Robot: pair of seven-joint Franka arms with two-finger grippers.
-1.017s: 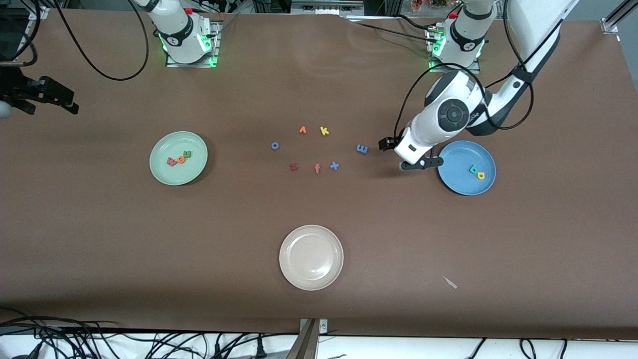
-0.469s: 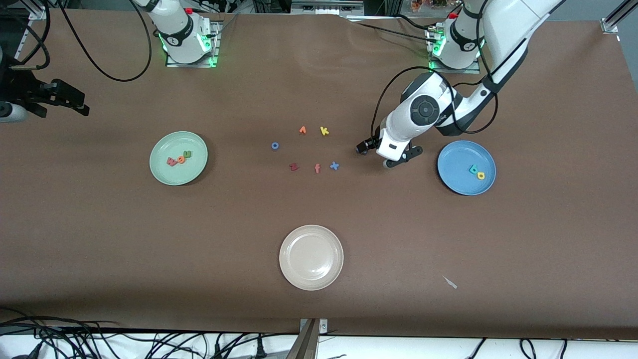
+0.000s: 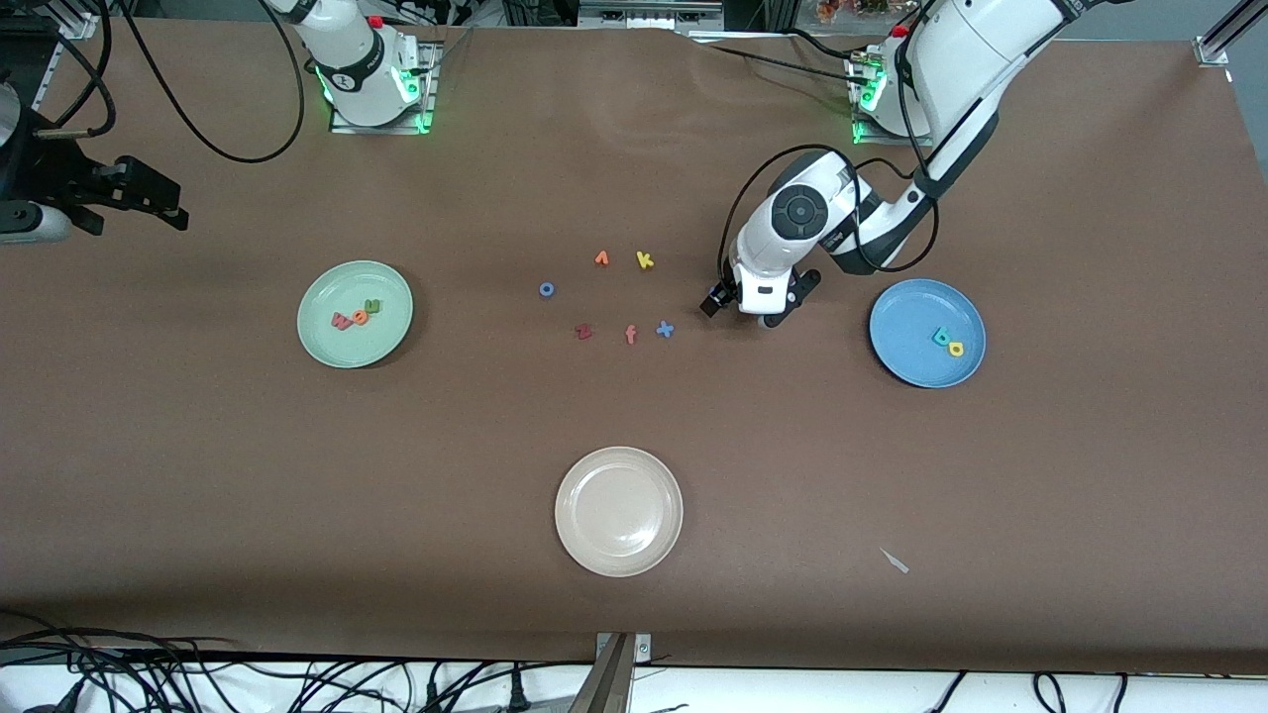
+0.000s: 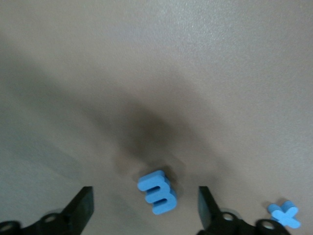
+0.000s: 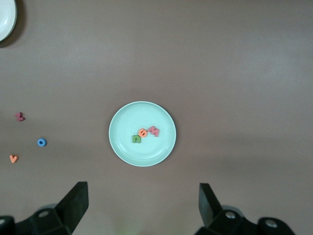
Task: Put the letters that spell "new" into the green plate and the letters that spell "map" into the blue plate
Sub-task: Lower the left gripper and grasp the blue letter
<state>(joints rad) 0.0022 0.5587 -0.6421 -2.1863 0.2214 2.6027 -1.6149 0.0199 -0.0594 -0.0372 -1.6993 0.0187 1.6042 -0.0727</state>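
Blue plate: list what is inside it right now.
Inside the blue plate lie the teal a and the yellow p, side by side. The m lies outside on the table, hidden under the left gripper.

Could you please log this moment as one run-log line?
left gripper: jaws open, straddling the blue m on the table | right gripper: open, waiting high over the green plate | blue plate: two letters in

Blue m (image 4: pixel 157 192) (front view) under left hand (image 4: pixel 145 208)
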